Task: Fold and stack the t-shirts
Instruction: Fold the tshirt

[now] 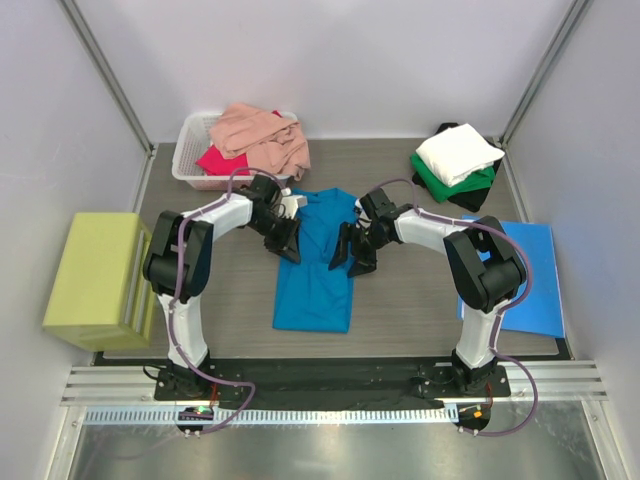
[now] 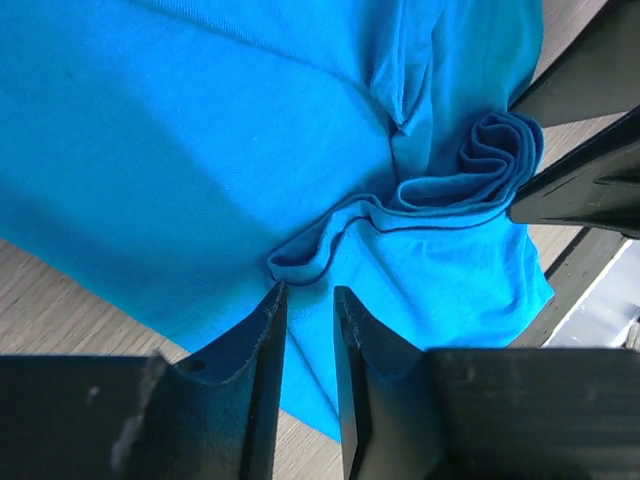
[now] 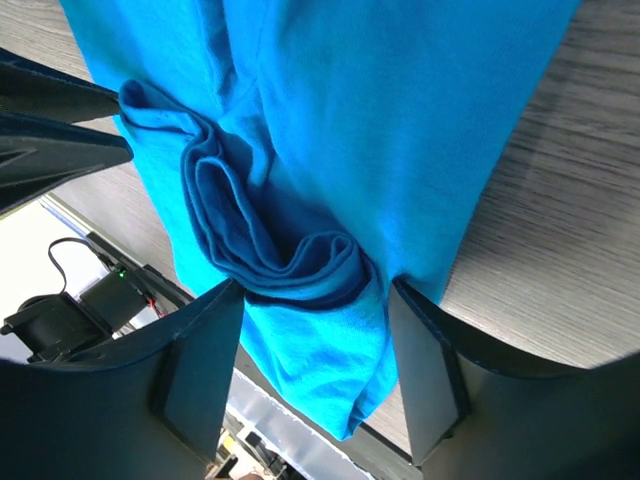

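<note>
With a stack (image 1: 458,153) of white, green and black done far right and the pink and magenta shirts (image 1: 262,135) waiting in the basket (image 1: 188,152), I'm mid-fold on the teal shirt (image 1: 313,285) at bench (image 1: 410,310) centre: right tool (image 1: 350,257) spread astride a bunched fold, left tool (image 1: 287,244) narrowed, grip unclear.

The teal-blue t-shirt (image 2: 200,130) is soft matt knit cloth on a matt wood-grain table (image 3: 560,200).
</note>
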You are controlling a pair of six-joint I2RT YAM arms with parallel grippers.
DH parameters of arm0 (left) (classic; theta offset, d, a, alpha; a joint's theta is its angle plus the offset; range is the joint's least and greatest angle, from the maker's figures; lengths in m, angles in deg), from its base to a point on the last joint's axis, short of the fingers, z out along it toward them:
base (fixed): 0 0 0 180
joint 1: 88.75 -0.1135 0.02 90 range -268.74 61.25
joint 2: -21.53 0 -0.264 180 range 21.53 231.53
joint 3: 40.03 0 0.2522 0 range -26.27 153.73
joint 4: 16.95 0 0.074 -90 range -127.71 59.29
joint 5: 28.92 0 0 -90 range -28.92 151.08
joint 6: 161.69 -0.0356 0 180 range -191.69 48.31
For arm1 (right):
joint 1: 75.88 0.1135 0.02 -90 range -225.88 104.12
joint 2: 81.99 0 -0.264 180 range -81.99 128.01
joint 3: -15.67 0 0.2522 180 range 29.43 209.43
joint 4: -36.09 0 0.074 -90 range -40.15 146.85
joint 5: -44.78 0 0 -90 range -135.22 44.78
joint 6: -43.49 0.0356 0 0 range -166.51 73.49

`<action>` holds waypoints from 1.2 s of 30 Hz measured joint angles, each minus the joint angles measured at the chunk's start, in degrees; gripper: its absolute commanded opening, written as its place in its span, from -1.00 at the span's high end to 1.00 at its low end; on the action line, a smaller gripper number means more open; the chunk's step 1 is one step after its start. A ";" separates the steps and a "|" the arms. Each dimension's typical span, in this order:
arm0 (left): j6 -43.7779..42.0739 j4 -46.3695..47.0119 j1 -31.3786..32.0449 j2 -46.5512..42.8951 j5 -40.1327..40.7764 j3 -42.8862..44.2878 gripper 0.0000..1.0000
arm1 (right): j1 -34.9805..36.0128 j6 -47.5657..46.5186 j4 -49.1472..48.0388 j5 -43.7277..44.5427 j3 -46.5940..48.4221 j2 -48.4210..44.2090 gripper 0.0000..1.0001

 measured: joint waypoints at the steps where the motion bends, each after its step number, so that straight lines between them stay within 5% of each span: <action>1: 0.02 0.07 0.00 0.15 0.00 0.09 0.53 | -0.02 0.00 -0.02 -0.02 -0.07 0.00 -0.14; 11: -0.04 0.02 -0.07 0.68 0.00 0.15 0.62 | -0.46 0.28 -0.39 -0.24 -0.66 0.22 0.71; 27: -0.24 -1.33 -6.27 0.59 -1.27 1.22 0.67 | -0.85 0.39 -0.35 -0.76 -0.79 0.22 0.74; 28: -0.22 -1.42 -6.93 0.57 -1.70 1.25 0.64 | -0.85 0.39 -0.35 -0.76 -0.76 0.22 0.74; 32: 0.11 -1.84 -8.07 0.57 -3.15 1.62 -0.43 | -0.85 0.37 -0.13 -0.87 -0.50 0.22 0.74; 36: 0.04 -2.36 -5.64 0.55 -3.39 1.68 -0.41 | -0.85 0.37 0.04 -0.87 -0.35 0.22 0.74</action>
